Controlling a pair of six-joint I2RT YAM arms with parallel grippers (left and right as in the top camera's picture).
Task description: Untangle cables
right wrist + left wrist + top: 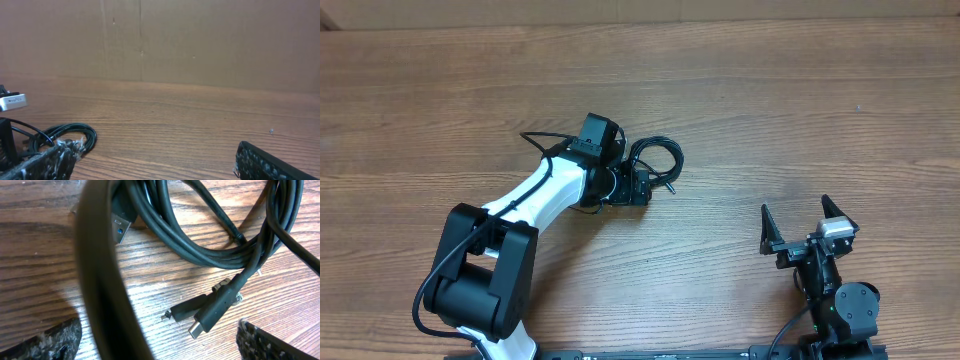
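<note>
The cables are found bunched in a loose coil on the wooden worktop, a bit left of centre in the overhead view, so nothing fancy there. The left end effector is parked right at the lower left edge of that coil, pointed toward it. In the left wrist view the left end effector is seen spread wide, with one fingertip in each bottom corner and nothing pinched between them. The cables are laid out on the wood just ahead of it as several black loops running together. A silver USB plug with a blue insert is tucked at the upper left, and two small plugs are lying side by side near the bottom centre. A fat blurry black cord is draped across the left of that view, very close to the lens; which cord it belongs to can't be told.

The right end effector is kept well apart from the coil, near the bottom right of the overhead view, fingers splayed wide and nothing gripped. From the right wrist view the coil is spotted low on the left.
</note>
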